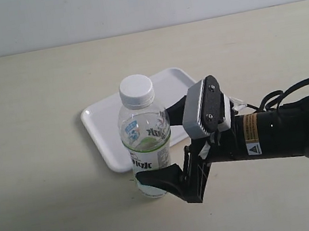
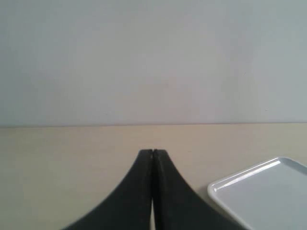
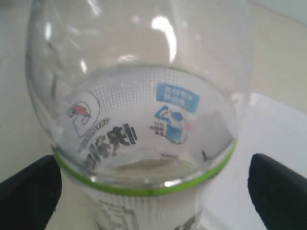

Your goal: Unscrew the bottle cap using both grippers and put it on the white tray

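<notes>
The bottle point(image 1: 145, 143) stands upright on the table, clear with a green-banded label, just in front of the white tray point(image 1: 105, 124). The white ribbed bottle cap point(image 1: 136, 90) sits on its neck. My right gripper point(image 1: 156, 148) reaches in from the right and is open, one black finger on each side of the bottle's lower body. In the right wrist view the bottle point(image 3: 139, 129) fills the space between the fingers point(image 3: 29, 191), with a small gap on one side. My left gripper point(image 2: 152, 153) is shut on nothing, over bare table, and is out of the exterior view.
A corner of the white tray point(image 2: 268, 191) lies beside the left gripper. The right arm's grey-white block point(image 1: 203, 108) and black body with the orange sticker point(image 1: 251, 127) stretch to the right edge. A pale wall rises behind the table.
</notes>
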Robot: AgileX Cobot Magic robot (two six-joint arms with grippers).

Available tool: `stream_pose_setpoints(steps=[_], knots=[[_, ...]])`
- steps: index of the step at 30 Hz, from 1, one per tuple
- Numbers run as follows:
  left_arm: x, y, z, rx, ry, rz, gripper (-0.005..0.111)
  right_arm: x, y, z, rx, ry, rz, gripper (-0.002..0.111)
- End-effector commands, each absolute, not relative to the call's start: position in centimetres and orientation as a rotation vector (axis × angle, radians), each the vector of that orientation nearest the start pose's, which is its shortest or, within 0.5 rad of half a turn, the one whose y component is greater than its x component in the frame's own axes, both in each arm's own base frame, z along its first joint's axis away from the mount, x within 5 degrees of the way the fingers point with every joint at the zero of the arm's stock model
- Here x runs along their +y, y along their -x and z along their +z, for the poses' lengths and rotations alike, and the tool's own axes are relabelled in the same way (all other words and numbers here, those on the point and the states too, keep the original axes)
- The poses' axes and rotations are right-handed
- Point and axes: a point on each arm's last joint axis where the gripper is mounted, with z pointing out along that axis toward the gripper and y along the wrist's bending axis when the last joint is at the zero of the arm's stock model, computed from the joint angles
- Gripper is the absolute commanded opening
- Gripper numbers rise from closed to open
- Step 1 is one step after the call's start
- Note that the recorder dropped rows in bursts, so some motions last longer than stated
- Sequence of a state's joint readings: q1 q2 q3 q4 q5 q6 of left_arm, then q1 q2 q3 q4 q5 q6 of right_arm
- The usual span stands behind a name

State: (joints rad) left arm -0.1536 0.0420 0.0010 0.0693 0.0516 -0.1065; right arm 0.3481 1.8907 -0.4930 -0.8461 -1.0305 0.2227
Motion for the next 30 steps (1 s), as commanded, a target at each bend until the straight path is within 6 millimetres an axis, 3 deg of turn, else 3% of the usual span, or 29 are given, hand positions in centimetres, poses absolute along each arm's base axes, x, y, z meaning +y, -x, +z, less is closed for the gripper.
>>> stream_pose_setpoints(steps=[1,26,28,30], knots=[[-0.91,-5.85,20.74,1.559,-0.093,-0.152,0.0,14.9,-24.12,10.21,1.725,1.013,0.735,0.105],[-0.91,-5.85,20.74,1.559,-0.093,-0.152,0.0,15.04,-24.6,9.86,1.754,0.989,0.751,0.104],[-0.91,-5.85,20.74,1.559,-0.093,-0.152,0.0,15.03,-24.6,9.84,1.768,0.974,0.762,0.099],[-0.91,-5.85,20.74,1.559,-0.093,-0.152,0.0,15.02,-24.6,9.83,1.77,0.975,0.76,0.086]])
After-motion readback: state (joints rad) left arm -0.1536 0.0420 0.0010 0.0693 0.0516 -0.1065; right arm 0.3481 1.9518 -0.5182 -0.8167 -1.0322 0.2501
